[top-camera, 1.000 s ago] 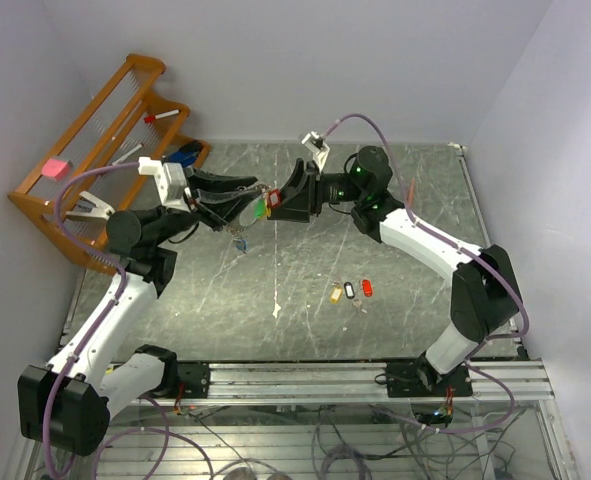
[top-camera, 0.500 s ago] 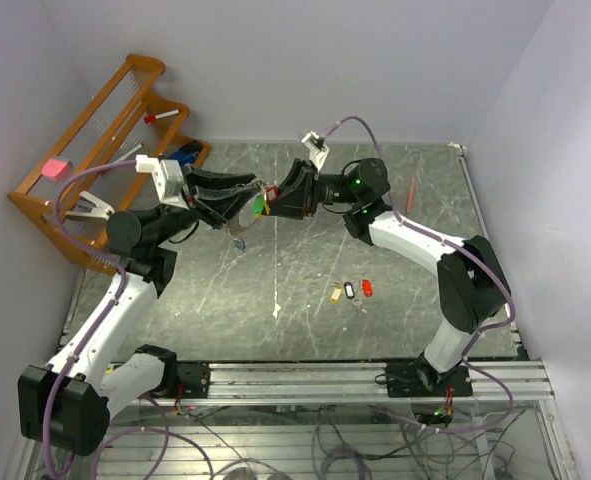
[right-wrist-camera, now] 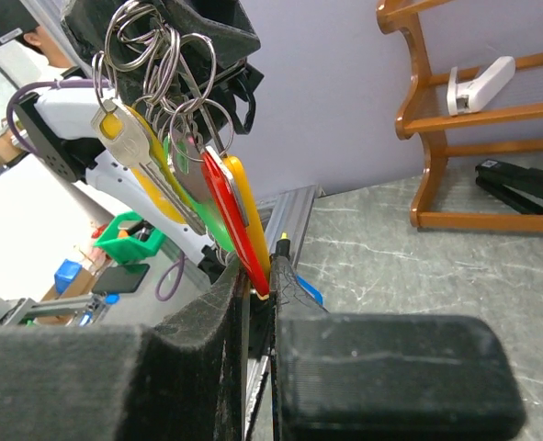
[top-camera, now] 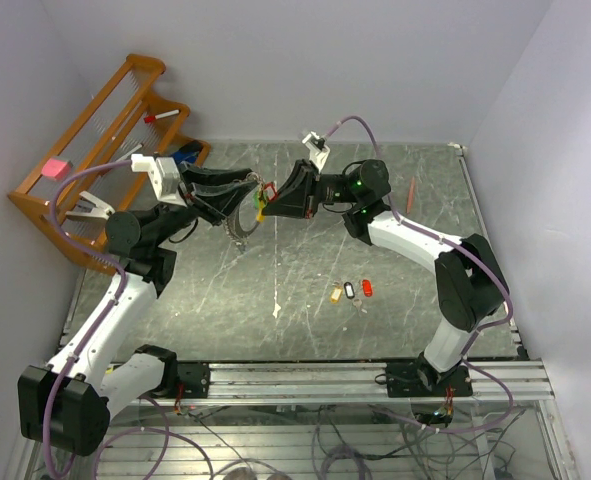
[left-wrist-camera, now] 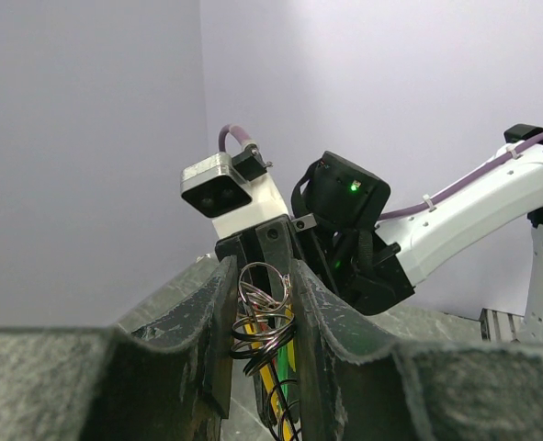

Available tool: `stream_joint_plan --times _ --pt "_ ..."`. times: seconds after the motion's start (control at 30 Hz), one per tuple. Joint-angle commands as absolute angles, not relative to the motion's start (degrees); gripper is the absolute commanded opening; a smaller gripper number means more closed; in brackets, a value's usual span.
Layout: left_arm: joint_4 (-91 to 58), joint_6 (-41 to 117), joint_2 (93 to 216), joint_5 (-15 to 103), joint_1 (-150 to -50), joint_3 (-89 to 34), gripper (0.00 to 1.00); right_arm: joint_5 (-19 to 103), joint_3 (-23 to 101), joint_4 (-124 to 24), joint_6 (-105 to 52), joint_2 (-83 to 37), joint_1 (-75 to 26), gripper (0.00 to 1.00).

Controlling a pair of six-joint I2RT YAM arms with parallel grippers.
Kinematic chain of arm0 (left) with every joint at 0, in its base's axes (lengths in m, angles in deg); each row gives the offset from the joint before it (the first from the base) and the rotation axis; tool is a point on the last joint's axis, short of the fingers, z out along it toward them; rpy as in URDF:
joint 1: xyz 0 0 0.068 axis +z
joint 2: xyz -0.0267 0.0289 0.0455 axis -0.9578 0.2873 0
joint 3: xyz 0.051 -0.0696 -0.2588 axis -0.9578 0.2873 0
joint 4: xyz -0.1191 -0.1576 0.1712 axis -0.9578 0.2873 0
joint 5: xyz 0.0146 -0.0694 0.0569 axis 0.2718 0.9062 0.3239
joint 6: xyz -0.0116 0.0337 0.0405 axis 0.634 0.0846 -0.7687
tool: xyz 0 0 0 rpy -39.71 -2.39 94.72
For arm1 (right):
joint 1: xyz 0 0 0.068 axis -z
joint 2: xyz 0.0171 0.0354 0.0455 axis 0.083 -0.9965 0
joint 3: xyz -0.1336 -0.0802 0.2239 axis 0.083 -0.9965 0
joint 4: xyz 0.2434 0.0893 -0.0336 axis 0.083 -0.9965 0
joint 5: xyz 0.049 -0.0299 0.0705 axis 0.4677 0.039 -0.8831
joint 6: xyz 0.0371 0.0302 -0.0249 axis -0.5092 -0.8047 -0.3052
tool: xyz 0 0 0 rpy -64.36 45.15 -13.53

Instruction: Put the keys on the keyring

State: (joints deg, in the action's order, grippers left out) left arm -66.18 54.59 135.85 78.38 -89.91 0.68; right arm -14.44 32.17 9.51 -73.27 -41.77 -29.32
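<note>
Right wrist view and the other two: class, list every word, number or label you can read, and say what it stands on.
No text can be read in any view.
Red key tag and yellow key tag: faces show no print.
Loose key tags on the table: too small to tell.
Pink note: looks blank.

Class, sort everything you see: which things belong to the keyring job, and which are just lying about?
Job: keyring, red-tagged key, loose keys, left gripper, right gripper.
Lying about: wooden rack, red pen, pink block.
</note>
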Motion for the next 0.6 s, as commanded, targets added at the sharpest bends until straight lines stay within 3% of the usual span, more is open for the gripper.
stream_joint_plan --times 0.0,0.57 --pt "-68.4 53.9 135.2 80.3 -90.5 1.5 0.07 -14.6 33.6 9.6 -75.3 -41.3 -29.7 0.00" --pt "-66.0 51.0 135.3 90.1 -90.5 0.5 0.07 -19.6 34.9 11.6 -81.5 -39.9 -27.2 0.00"
